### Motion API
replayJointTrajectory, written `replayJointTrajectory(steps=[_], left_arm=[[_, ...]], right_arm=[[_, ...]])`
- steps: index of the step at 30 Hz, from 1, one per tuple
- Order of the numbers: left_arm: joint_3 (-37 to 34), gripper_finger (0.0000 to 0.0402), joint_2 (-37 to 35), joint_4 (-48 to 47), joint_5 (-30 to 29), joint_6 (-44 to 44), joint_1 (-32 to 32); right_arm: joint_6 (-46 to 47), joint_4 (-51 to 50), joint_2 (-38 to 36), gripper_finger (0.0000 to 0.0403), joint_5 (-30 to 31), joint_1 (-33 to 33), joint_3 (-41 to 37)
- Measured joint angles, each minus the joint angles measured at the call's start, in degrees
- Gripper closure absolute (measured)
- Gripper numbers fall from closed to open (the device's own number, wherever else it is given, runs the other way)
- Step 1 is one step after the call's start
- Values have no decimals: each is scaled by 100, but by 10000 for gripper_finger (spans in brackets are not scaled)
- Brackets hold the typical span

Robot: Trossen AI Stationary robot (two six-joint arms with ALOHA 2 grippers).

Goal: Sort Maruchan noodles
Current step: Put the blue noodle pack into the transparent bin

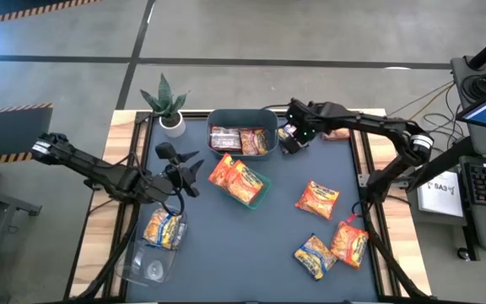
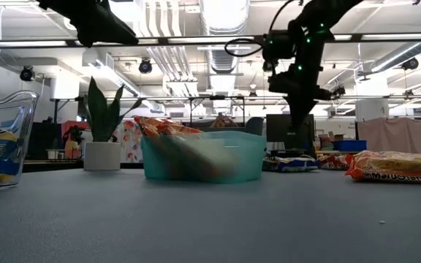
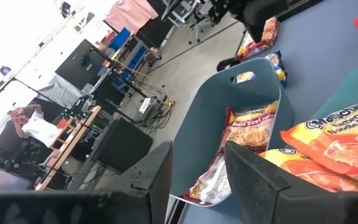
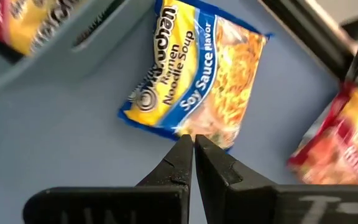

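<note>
Partly hidden: soy-sauce packet (image 4: 197,74) behind right gripper (image 4: 192,144).

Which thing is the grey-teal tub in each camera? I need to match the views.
High view: tub at the far middle of the table.
Low view: centre, mostly hidden behind the green tray.
Left wrist view: centre, past the fingers.
Right wrist view: only an edge, in the corner.
Shared landmark: potted plant beside the tub, towards the left arm, in the high and low views.

orange packets (image 1: 241,181) piled in the green tray, dark red ones (image 1: 241,140) in the tub, others scattered flat.
</note>
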Motion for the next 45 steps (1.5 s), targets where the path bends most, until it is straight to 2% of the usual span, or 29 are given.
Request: replayJointTrajectory(steps=[4, 10, 14, 20, 24, 29, 38, 45], left_arm=[[0, 272, -1, -6, 0, -19, 0], [0, 272, -8, -8, -2, -35, 0], [0, 272, -10, -8, -4, -43, 0], [0, 272, -12, -8, -4, -56, 0], [0, 272, -12, -11, -4, -56, 0], [-2, 272, -11, -13, -2, -110, 0], [-4, 272, -10, -6, 3, -124, 0], [-4, 272, -8, -6, 7, -124, 0]], right_arm=[[-819, 289, 0, 394, 8, -140, -174], [-928, 429, 0, 388, 108, -146, -369], [-1233, 386, 0, 348, -49, -246, -380], [-2790, 469, 0, 266, -100, -153, -501], [-3650, 587, 2, 239, -169, -57, -895], [-3636, 1030, 7, 238, -167, -40, -1433], [-3735, 2573, 9, 259, -151, -27, -1955], [-3713, 2804, 9, 260, -151, -27, -2196]])
